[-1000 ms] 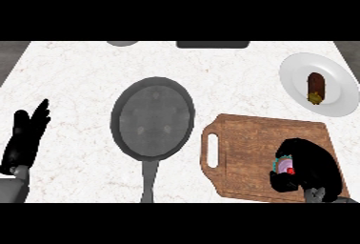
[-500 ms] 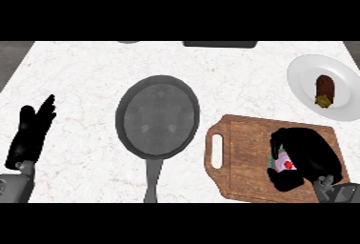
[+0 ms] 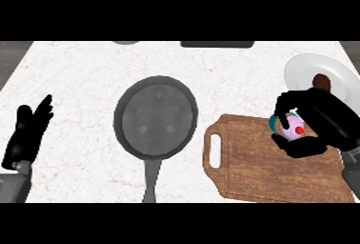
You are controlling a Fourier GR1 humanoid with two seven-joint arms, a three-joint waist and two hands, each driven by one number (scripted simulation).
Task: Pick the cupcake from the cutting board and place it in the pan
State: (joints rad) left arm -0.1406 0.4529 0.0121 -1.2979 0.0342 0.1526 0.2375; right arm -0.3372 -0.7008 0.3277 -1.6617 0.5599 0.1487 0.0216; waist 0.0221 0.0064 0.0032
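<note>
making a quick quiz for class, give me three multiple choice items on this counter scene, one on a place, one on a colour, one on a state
1. Where does the pan lie?
A. left of the cutting board
B. on the board
C. on the plate

2. What colour is the dot on the cupcake?
A. green
B. red
C. yellow

3. What is the right hand doing?
A. resting open
B. pressing the pan
C. curled round the cupcake

Answers: 1 A, bare counter separates them; 2 B, red dot shows between the fingers; 3 C, fingers wrap it over the board.

The matte black left hand point(image 3: 26, 136) has slim, smooth fingers point(image 3: 44, 107) above a grey forearm point(image 3: 14, 183). The bulkier matte black right hand point(image 3: 325, 121) joins another grey forearm point(image 3: 352, 174).
</note>
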